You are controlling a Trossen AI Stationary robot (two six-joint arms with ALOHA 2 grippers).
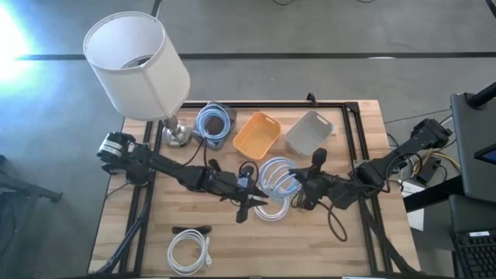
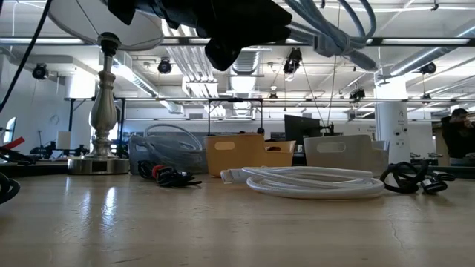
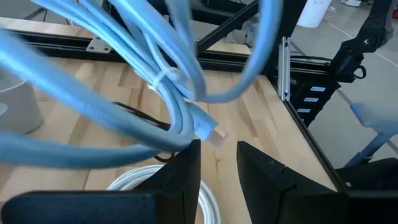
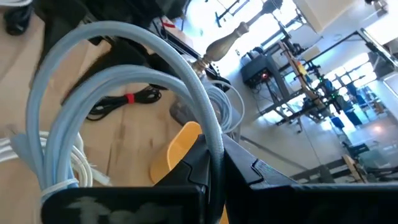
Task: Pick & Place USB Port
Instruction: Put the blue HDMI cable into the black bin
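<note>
I have the pale blue cable coil (image 1: 277, 177) lifted clear of the wooden table (image 1: 310, 248), hanging between the two arms just above table centre. My right gripper (image 1: 298, 186) comes in from three o'clock with its fingers pinched fully shut on a loop of that coil; its wrist view shows the strand running straight into the closed tips. My left gripper (image 1: 246, 203) reaches in from nine o'clock, fingers partly apart, and from its wrist view the coil's translucent plug (image 3: 212, 135) dangles just ahead of the gap, not clearly held; I cannot tell whether any strand is caught there. I judge this cable light, limp and springy: the loops sag and splay, a thin tie (image 3: 160, 78) gathers them at one spot, and the jacket looks smooth, so it could slide through a pinch. The best hold, I think, is at the tied bundle, not the brittle-looking plug. Beneath it lies a flat white cable coil (image 2: 312, 182), glossy and round. At twelve o'clock sit an orange bin (image 1: 256, 132) and a grey bin (image 1: 308, 132), both rigid, round-cornered plastic, with a darker bin (image 1: 215, 124) already holding another blue coil at eleven o'clock beside a metal-based lamp (image 1: 136, 63).
</note>
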